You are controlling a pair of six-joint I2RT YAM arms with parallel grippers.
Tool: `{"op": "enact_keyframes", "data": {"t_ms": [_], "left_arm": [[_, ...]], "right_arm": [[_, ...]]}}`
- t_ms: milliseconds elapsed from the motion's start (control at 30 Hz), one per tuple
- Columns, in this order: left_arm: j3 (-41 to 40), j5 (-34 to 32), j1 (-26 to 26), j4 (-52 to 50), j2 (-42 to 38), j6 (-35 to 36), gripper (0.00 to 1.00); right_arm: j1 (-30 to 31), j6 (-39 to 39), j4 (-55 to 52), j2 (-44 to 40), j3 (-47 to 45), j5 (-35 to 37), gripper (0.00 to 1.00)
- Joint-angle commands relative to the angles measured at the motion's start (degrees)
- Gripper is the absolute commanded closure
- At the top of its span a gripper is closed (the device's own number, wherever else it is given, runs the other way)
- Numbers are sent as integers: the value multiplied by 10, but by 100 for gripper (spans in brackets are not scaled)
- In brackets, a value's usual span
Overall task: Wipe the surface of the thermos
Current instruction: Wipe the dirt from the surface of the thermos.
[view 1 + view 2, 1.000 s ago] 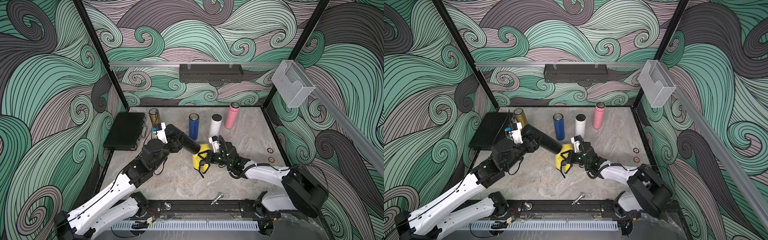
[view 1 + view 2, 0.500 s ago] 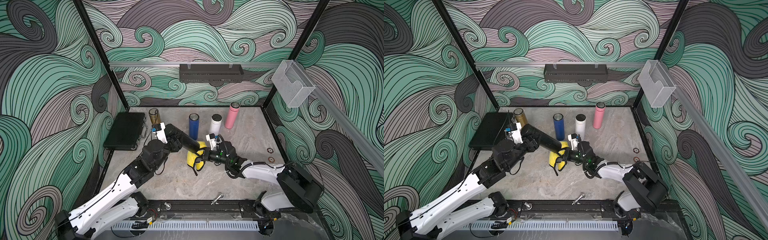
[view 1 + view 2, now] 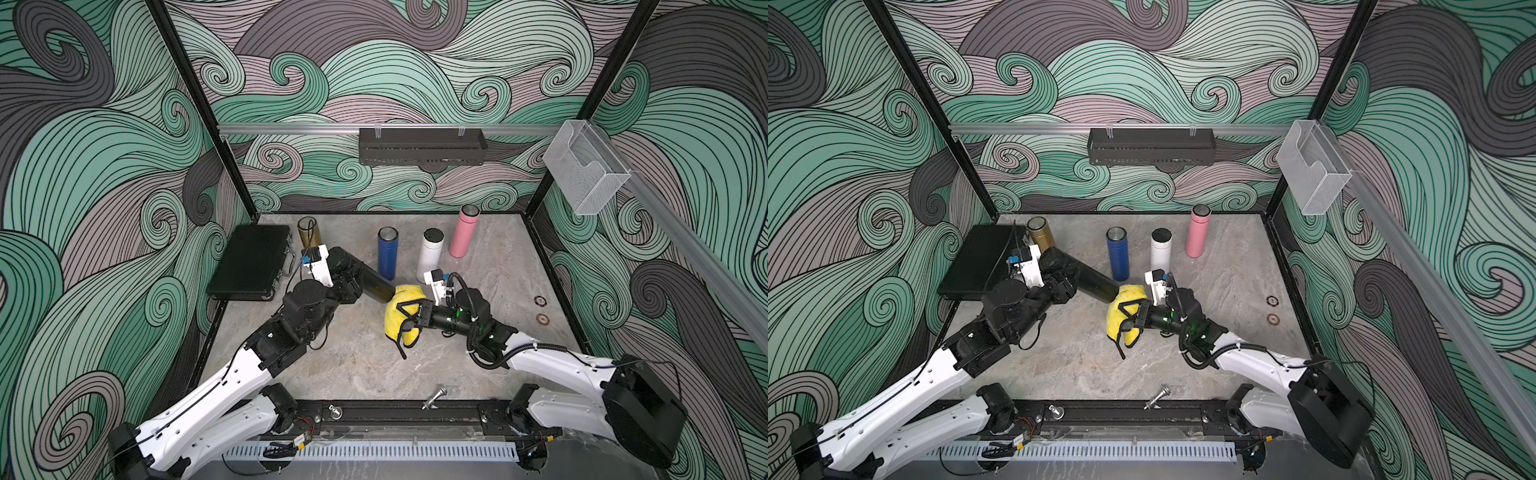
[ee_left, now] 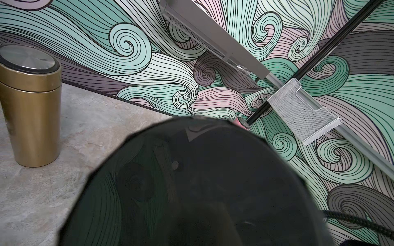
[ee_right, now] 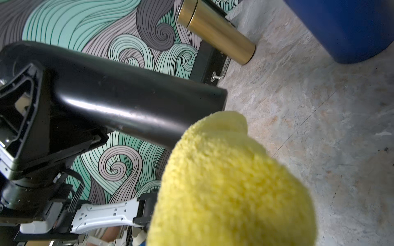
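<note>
Left of centre, the left arm's fingers are clamped on a black thermos, held tilted over the grey surface. The thermos's right end touches a yellow cloth, which is pinched tight in the right arm's fingers. A blue thermos stands just beyond.

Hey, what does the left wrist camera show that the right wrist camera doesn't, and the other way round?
Left wrist only: the wire mesh holder and the pink thermos's top. Right wrist only: the yellow cloth, the blue thermos and the black case. Both: the black thermos, the gold thermos and the marble tabletop.
</note>
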Motion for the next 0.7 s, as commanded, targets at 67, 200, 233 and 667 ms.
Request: {"op": "enact_keyframes", "data": {"t_ms": [67, 200, 233, 667], "left_arm": [[25, 8, -2, 26, 23, -7, 100], [29, 22, -2, 39, 31, -13, 100], [30, 23, -2, 39, 31, -13, 100], [31, 16, -2, 15, -1, -3, 100]], "right_arm": [[61, -118, -134, -5, 81, 39, 100], [81, -136, -136, 38, 106, 55, 100], [83, -137, -138, 48, 110, 62, 100], [77, -116, -170, 106, 84, 197, 100]]}}
